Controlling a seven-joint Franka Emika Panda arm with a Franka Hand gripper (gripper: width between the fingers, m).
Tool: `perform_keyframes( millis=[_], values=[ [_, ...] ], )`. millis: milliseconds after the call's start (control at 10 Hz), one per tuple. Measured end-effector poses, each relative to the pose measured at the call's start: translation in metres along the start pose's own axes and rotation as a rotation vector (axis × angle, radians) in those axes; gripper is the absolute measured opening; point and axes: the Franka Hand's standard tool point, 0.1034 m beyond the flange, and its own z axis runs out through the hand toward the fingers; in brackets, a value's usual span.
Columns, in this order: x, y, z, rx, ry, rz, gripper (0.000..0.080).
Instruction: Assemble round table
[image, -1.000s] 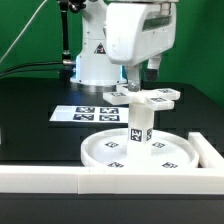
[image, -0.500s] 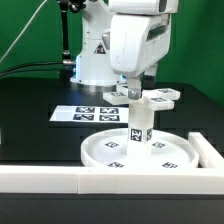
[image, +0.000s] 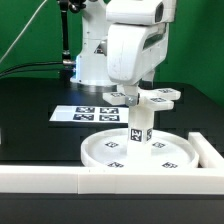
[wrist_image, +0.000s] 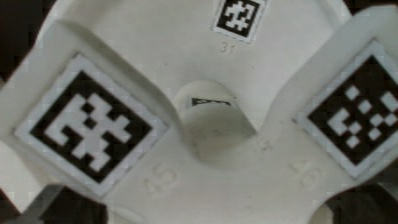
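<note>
The large rimmed round disc (image: 140, 152) lies on the table near the front. The short cylindrical post (image: 139, 128) stands upright on its middle. The flat cross-shaped piece (image: 150, 98) sits level on top of the post. My gripper (image: 135, 90) is right down on the cross-shaped piece from above; a finger shows below the hand. In the wrist view the cross-shaped piece (wrist_image: 107, 100) fills the picture, with tags on its arms and a round end (wrist_image: 210, 103) at its centre. Fingertips show at the bottom corners there.
The marker board (image: 80, 112) lies flat behind the disc on the exterior view's left. A long white wall (image: 60, 178) runs along the front and turns up at the exterior view's right (image: 208, 150). The arm's base (image: 92, 60) stands behind.
The hand has turned about its vertical axis above the post. The cross-shaped piece, post and disc look as they did.
</note>
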Motion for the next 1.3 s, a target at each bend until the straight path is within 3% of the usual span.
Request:
perform_keyframes(
  millis=[200, 700, 1100, 1300],
  values=[
    [-0.0005, 0.0001, 0.0002, 0.000, 0.000, 0.001, 0.0438],
    [-0.0040, 0.0022, -0.0012, 0.005, -0.001, 0.149, 0.0439],
    [-0.0066, 0.0003, 0.0019, 0.011, -0.001, 0.667, 0.0439],
    [-0.0020, 0.0012, 0.0022, -0.004, 0.028, 0.919, 0.0440]
  ],
)
